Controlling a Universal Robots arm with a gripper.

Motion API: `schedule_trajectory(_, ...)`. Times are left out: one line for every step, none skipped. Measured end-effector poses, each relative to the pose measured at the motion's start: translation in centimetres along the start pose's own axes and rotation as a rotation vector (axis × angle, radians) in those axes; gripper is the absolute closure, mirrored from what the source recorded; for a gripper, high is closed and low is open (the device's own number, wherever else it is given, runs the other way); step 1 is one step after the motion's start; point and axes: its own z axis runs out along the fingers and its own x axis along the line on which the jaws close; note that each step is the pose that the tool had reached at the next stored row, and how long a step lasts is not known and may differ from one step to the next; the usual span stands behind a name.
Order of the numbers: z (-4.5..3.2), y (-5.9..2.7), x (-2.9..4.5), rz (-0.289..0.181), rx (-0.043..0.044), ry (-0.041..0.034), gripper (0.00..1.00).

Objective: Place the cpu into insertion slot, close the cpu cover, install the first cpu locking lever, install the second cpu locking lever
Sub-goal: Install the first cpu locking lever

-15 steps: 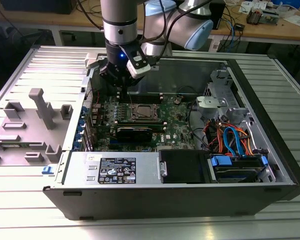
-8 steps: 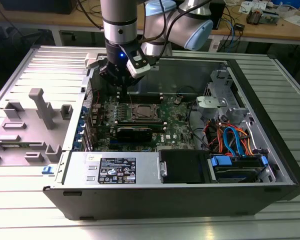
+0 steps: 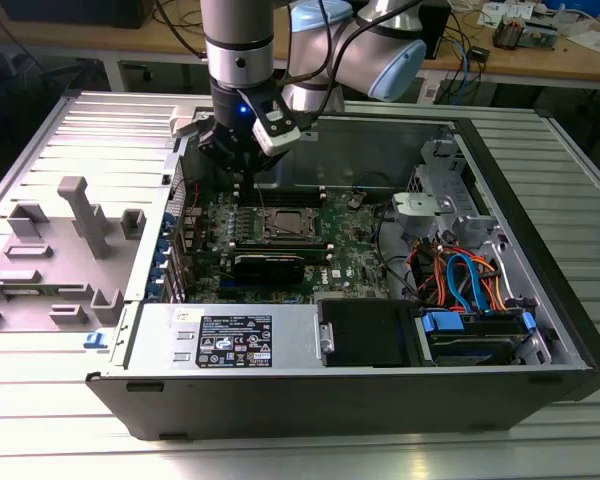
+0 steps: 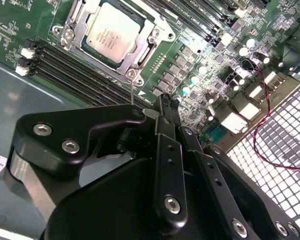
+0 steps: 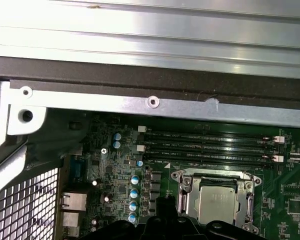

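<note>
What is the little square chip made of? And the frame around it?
The cpu top looks like dull metal: grey with a soft sheen. The cpu cover around it seems thin, brighter metal, probably steel, glinting at its edges.

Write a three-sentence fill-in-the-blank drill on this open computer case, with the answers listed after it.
1. The small flat square silver-grey cpu lies ____ the square silver-rimmed insertion slot.
2. The thin silver metal cpu cover framing the chip is ____, not raised.
3. In the exterior view the black gripper hangs over the ____ motherboard.
Missing words: inside; closed; green.
</note>
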Motion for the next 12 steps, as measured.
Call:
schedule_trajectory(0.0, 0.07, 0.0, 0.0, 0.0, 0.0, 0.89)
schedule_trajectory(0.0, 0.15, -0.01, 0.0, -0.0001, 0.0, 0.89)
schedule_trajectory(0.0, 0.25, -0.02, 0.0, 0.0001, 0.0001, 0.89)
schedule_trajectory(0.0, 0.46, -0.03, 0.0, 0.0001, 0.0001, 0.89)
schedule_trajectory(0.0, 0.63, -0.05, 0.0, 0.0001, 0.0, 0.89)
schedule_trajectory(0.0, 0.73, -0.05, 0.0, 0.0001, 0.0001, 0.89)
schedule_trajectory(0.01, 0.88, -0.07, 0.0, 0.0001, 0.0001, 0.89)
schedule_trajectory(0.01, 0.95, -0.07, 0.0, 0.0001, 0.0, 0.89)
schedule_trajectory(0.02, 0.99, -0.08, 0.0, 0.0001, 0.0, 0.89)
schedule_trajectory(0.02, 1.05, -0.1, 0.0, 0.0, 0.0, 0.89)
schedule_trajectory(0.03, 1.08, -0.1, 0.0, -0.0001, 0.0, 0.89)
schedule_trajectory(0.03, 1.12, -0.12, 0.0, -0.0003, 0.0, 0.89)
